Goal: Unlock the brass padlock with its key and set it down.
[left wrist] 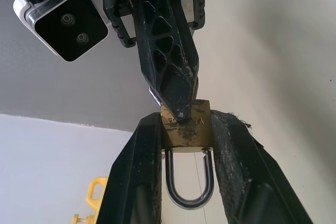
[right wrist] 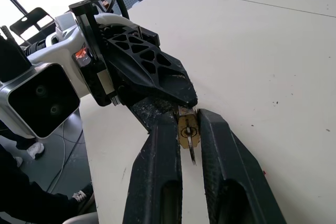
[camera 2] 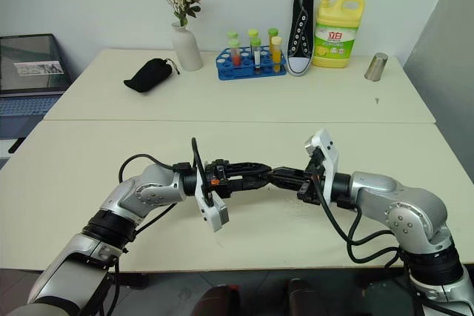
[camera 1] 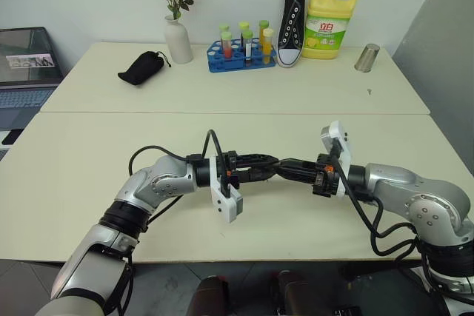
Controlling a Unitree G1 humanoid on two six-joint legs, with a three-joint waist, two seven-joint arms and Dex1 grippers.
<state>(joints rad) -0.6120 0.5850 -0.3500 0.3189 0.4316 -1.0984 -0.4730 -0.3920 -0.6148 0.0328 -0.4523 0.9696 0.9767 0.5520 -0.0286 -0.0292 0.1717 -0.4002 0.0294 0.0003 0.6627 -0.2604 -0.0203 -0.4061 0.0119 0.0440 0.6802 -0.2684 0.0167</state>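
Note:
The brass padlock (left wrist: 186,125) is clamped between the two fingers of my left gripper (camera 1: 268,162), which is shut on its body. Its silvery shackle (left wrist: 188,190) hangs free between those fingers, and it is held in the air over the near table (camera 1: 89,175). My right gripper (right wrist: 188,123) meets it head-on from the right, its fingertips at the padlock's keyway face (right wrist: 188,129). The key (right wrist: 192,154) shows as a thin silvery sliver sticking out of that face, with the right fingers still slightly open on either side of it.
Along the far table's back edge stand a vase of flowers (camera 1: 178,38), a blue rack of tubes (camera 1: 241,55), a black shoe (camera 1: 293,16), a yellow bottle (camera 1: 330,24) and a metal cup (camera 1: 366,58). A black pouch (camera 1: 142,67) lies nearer. A laptop (camera 1: 26,68) sits far left.

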